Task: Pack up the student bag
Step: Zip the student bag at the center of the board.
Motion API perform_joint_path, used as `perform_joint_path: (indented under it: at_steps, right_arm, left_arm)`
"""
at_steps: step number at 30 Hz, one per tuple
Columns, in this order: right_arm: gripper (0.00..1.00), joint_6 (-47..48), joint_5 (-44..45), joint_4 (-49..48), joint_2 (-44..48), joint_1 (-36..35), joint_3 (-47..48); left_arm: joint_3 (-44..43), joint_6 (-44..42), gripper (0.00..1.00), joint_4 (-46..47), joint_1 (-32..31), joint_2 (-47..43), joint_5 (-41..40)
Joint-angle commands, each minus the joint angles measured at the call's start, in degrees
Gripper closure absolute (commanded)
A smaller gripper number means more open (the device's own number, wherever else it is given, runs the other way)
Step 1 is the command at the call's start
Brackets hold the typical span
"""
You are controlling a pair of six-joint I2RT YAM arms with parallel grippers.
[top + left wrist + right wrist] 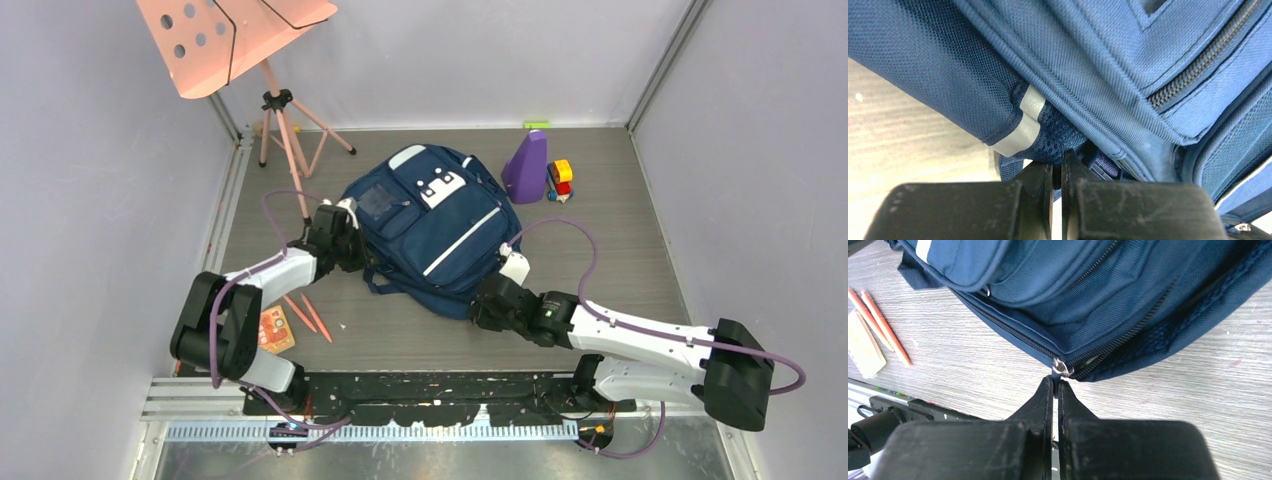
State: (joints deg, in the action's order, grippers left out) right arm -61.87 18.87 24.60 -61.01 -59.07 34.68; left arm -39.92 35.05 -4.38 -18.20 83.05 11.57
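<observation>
The left arm (285, 268) and right arm (640, 345) wear white shells, black joints and looping purple cables (590, 258), ending in scuffed black fingers (1040, 407).

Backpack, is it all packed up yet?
Nothing looks packed yet. The right pincer pinches the zipper pull on the student bag; the left pincer is shut at its edge. The pencils lie outside it, unpacked.
</observation>
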Motion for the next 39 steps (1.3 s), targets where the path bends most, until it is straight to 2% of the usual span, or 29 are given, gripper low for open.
perform_joint_path:
  at_steps: [1, 12, 13, 15, 17, 18, 19, 21, 22, 23, 25, 27, 33, 39]
  right_arm:
    - [0.99, -2.9, 0.8, 5.2, 3.7, 0.7, -3.3]
    - [1.00, -2.4, 1.6, 3.6, 6.0, 1.2, -4.7]
    - [0.99, -2.0, 1.7, 3.7, 6.1, 1.2, -4.4]
    - [0.97, -0.3, 1.9, 3.8, 6.4, 1.2, -3.2]
    - [0.88, 1.3, 2.0, 4.3, 6.7, 1.2, -2.2]
    - [0.80, 2.2, 2.2, 4.7, 6.8, 1.2, -1.4]
    - [0.76, 2.6, 2.6, 5.6, 7.0, 1.2, -1.1]
    - [0.59, 4.5, 3.1, 6.9, 7.3, 1.2, -0.1]
    - [0.55, 5.2, 3.2, 7.2, 7.5, 1.2, 0.5]
    - [0.48, 6.7, 3.3, 7.7, 7.6, 1.2, 0.9]
    - [0.40, 9.6, 3.3, 8.1, 7.6, 1.2, 1.8]
    - [0.36, 13.1, 2.9, 8.0, 7.1, 1.2, 3.0]
    - [0.35, 20.0, 1.1, 6.6, 4.0, 0.9, 7.8]
    - [0.39, 16.6, 5.7, 4.8, -3.6, -2.3, 10.9]
  left_arm:
    - [-7.1, -6.2, 1.00, 4.7, 3.1, 3.8, -11.1]
    - [-17.1, -9.4, 1.00, 4.9, 3.1, 12.0, -12.3]
    - [-16.8, -9.7, 0.96, 4.8, 3.2, 11.5, -11.9]
    - [-15.4, -10.4, 0.80, 4.8, 3.2, 9.7, -9.3]
    - [-13.3, -10.9, 0.60, 4.7, 3.0, 6.5, -8.9]
    - [-12.1, -11.1, 0.52, 4.6, 2.9, 4.8, -9.0]
    - [-10.9, -11.4, 0.46, 4.6, 2.9, 3.0, -9.1]
    - [-9.1, -11.9, 0.35, 1.9, 2.7, -1.3, -9.7]
    - [-8.1, -12.0, 0.33, 0.5, 2.5, -3.1, -10.0]
    - [-7.2, -12.1, 0.31, -0.2, 2.3, -4.9, -10.1]
    - [-5.3, -12.1, 0.29, -1.3, 1.3, -8.4, -10.4]
    - [-4.0, -12.1, 0.28, -3.0, 0.0, -11.7, -10.8]
    - [-0.5, -9.4, 0.27, -5.7, -3.3, -18.7, -8.7]
    - [1.6, -6.9, 0.27, -5.4, -5.6, -23.2, -7.5]
